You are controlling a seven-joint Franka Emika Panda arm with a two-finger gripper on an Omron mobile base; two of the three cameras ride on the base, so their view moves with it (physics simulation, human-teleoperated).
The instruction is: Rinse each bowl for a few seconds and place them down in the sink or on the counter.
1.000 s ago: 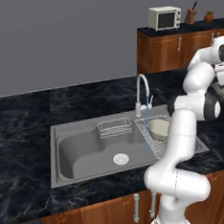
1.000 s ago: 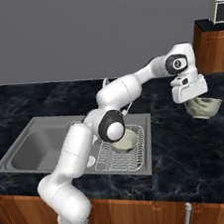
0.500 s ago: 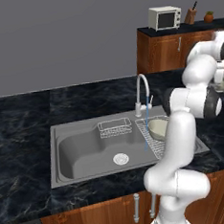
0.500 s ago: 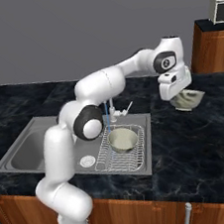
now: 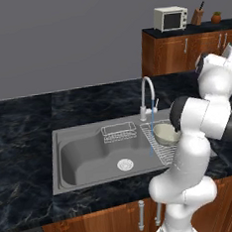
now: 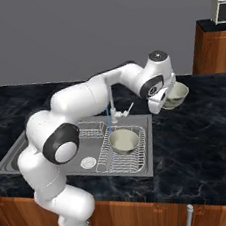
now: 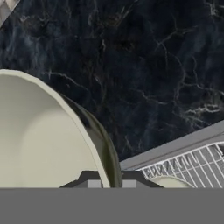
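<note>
While pincer (image 6: 169, 99) grips bowl (image 6: 177, 94), second bowl (image 6: 123, 140) sits in sink (image 6: 147, 163).

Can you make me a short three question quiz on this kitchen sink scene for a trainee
1. True or false: the pincer is shut on the rim of the held bowl.
2. Where does the other bowl sit?
A. in the deep basin by the drain
B. on the ribbed wire rack of the sink
C. on the counter
3. Fill in: a thin blue stream of water falls from the ______.

Key:
1. True; its tips sit one on each side of the rim.
2. B
3. faucet
</note>
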